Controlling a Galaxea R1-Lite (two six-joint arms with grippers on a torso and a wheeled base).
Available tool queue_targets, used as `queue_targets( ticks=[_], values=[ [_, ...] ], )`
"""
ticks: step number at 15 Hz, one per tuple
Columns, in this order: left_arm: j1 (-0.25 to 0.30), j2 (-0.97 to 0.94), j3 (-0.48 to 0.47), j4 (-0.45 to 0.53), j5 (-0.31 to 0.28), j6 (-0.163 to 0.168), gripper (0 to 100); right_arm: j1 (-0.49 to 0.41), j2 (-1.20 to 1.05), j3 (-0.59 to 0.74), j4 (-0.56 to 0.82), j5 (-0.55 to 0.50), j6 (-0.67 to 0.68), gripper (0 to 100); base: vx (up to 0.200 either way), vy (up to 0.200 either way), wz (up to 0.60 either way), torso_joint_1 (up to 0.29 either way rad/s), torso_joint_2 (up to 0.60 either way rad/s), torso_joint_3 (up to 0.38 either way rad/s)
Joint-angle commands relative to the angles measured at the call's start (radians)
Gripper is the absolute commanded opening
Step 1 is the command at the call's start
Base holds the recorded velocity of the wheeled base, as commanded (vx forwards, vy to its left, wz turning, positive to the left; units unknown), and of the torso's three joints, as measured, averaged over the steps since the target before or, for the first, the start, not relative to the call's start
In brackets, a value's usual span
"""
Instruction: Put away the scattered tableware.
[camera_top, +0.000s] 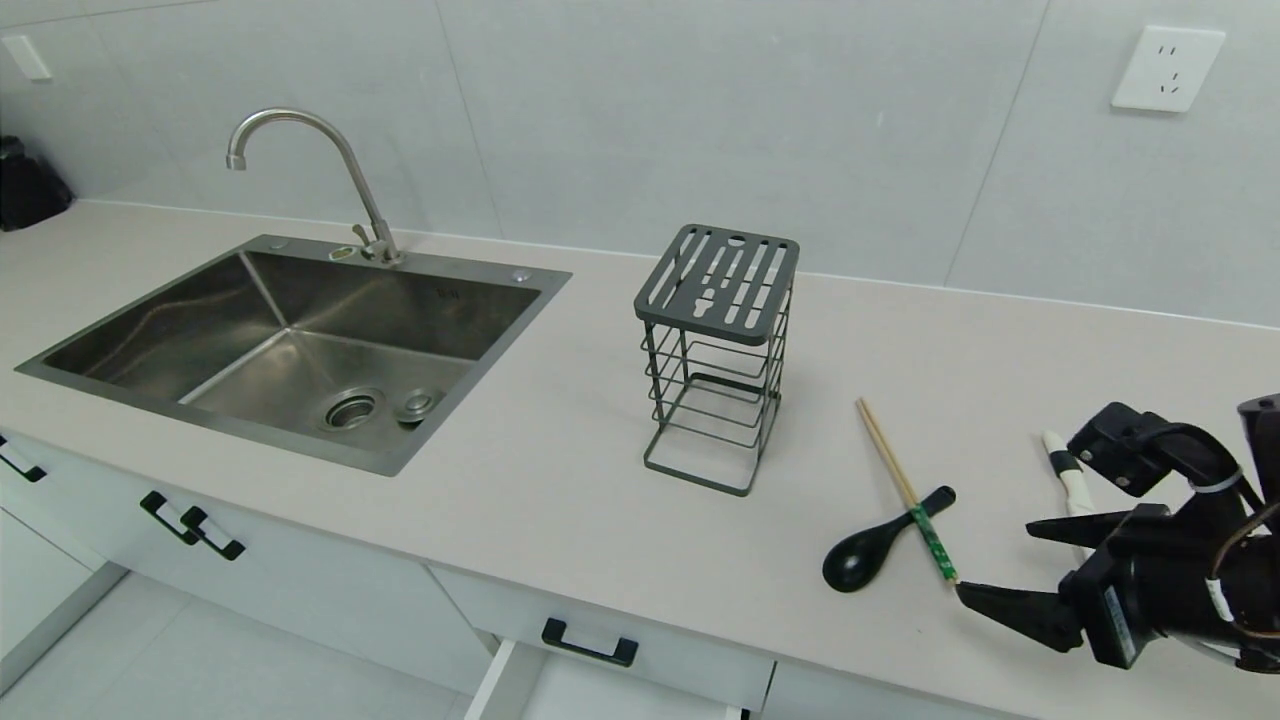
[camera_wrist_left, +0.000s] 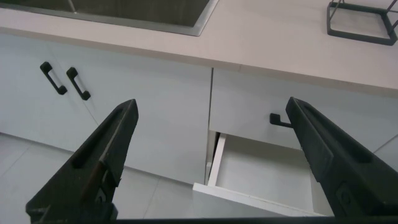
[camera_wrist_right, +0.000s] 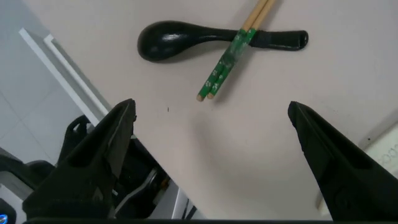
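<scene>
We see the chopsticks (camera_top: 905, 488) on the counter (camera_top: 560, 480), lying diagonally across the black spoon (camera_top: 880, 545) handle. Their green ends point at our right gripper (camera_top: 995, 560), just beside it, its jaws spread wide.

Glossy black spoon (camera_top: 862, 558); wooden chopsticks (camera_top: 905, 490); brushed-metal sink (camera_top: 100, 348).

Pale surface (camera_top: 560, 480), level. A steel sink (camera_top: 330, 300) is set into it at the robot's left, with a faucet (camera_top: 380, 250) on its back rim. A dark wire cutlery rack (camera_top: 716, 360) stands upright near the centre. Right of the rack, paired chopsticks (camera_top: 885, 450) lie across the handle of a black spoon (camera_top: 855, 565). A white-handled utensil (camera_top: 1065, 475) lies farther right, partly hidden.
</scene>
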Motion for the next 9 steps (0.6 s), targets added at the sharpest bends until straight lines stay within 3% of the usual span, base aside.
queue_targets(
  ticks=[1,9],
  values=[
    [0.000,0.001,0.000,0.000,0.000,0.000,100,0.037,0.088,-0.019,0.000,-0.047,0.019,100,0.000,0.000,0.00,0.000,0.00,0.000],
    [0.000,0.001,0.000,0.000,0.000,0.000,100,0.040,0.248,-0.125,0.000,-0.092,0.020,100,0.000,0.000,0.00,0.000,0.00,0.000]
  ],
)
